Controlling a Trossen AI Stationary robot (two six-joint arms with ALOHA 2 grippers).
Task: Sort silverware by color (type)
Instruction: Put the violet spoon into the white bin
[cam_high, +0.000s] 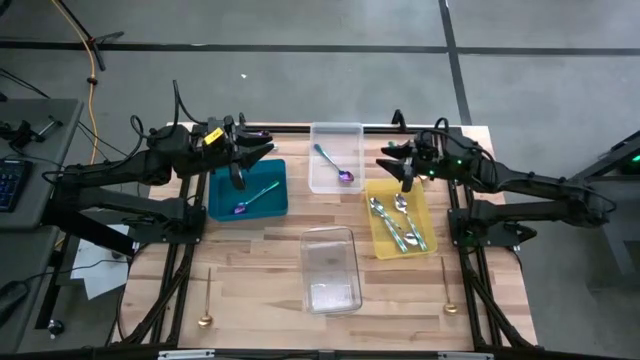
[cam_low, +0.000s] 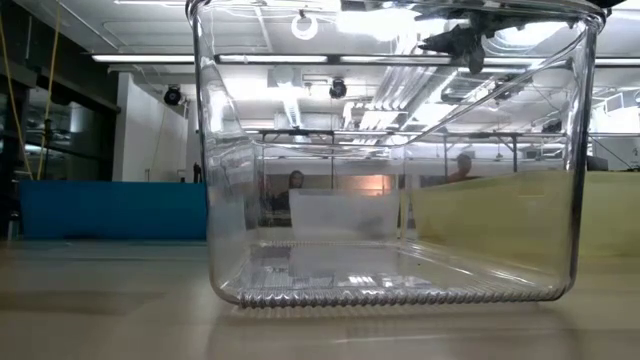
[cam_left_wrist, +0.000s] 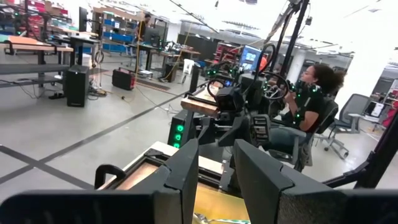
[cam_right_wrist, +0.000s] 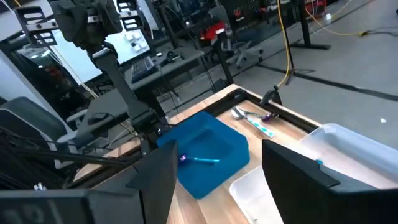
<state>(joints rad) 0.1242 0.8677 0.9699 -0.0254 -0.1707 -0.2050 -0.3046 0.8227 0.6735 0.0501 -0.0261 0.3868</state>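
High view, scanning from left: the left gripper (cam_high: 238, 176) hangs above the upper edge of the teal tray (cam_high: 222, 195), its fingers (cam_left_wrist: 186, 174) held a little apart with nothing between them. In that tray lies a teal-handled utensil (cam_high: 262, 193) with a purple-blue piece (cam_high: 240, 208) at its lower end. At top centre the clear tray (cam_high: 335, 135) holds an iridescent purple-blue spoon (cam_high: 333, 163), thin and glossy. Right of it the right gripper (cam_high: 407, 178) hovers at the upper edge of the yellow tray (cam_high: 377, 235), fingers spread wide and empty, over a cluster of shiny silver spoons lying roughly parallel. A second clear tray (cam_high: 330, 265) sits at lower centre. Two gold pieces (cam_high: 204, 300) lie on the wooden table (cam_high: 260, 270) at lower left and lower right. I'd judge those gold ones the next pick: come down over the slim handle, close across its width, and lift straight up so it doesn't skid.
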